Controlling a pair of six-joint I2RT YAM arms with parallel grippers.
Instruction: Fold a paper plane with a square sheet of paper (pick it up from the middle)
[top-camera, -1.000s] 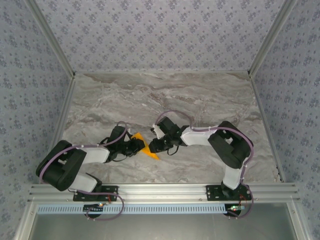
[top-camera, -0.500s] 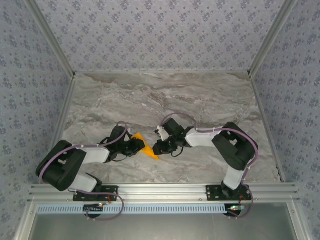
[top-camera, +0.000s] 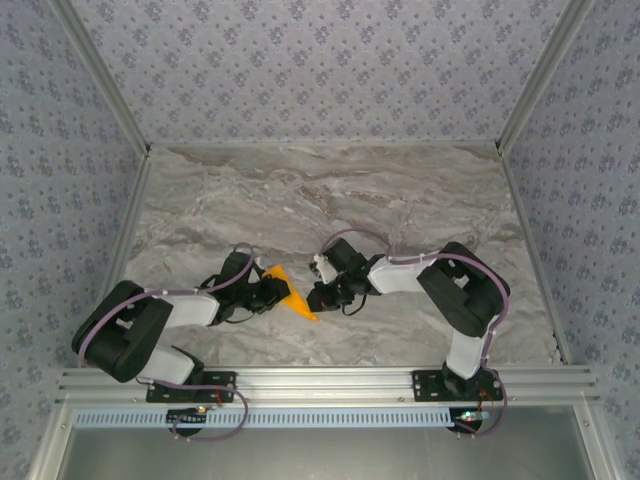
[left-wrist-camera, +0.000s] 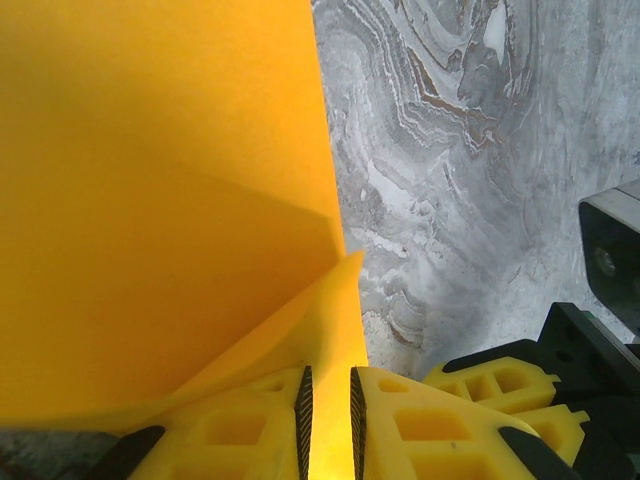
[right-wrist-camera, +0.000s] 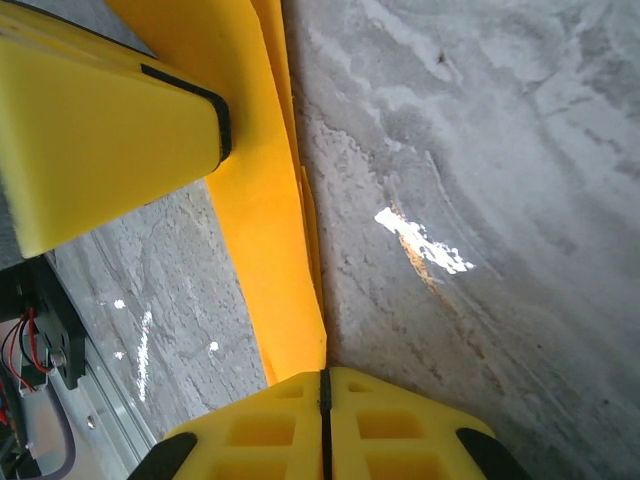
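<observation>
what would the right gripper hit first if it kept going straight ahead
The paper: it lies right at the right gripper's shut tips. Past it, likely the left gripper's finger, though depth is unclear.

Folded orange paper (top-camera: 287, 291), narrow pointed wedge, layered edges, tilted

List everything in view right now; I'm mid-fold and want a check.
folded bright-orange paper sheet: one, orange, near the table's front, between the two arms' fingers.
grey marble-pattern table: one, grey-white, beneath everything.
floral-patterned walls: three, blue-grey, behind and at both sides of the table.
aluminium rail: one, silver, along the near edge, carrying both arm bases.
left fingers: one pair, yellow, slightly apart over the paper.
right fingers: one pair, yellow, shut at the paper's corner; pinch unclear.
</observation>
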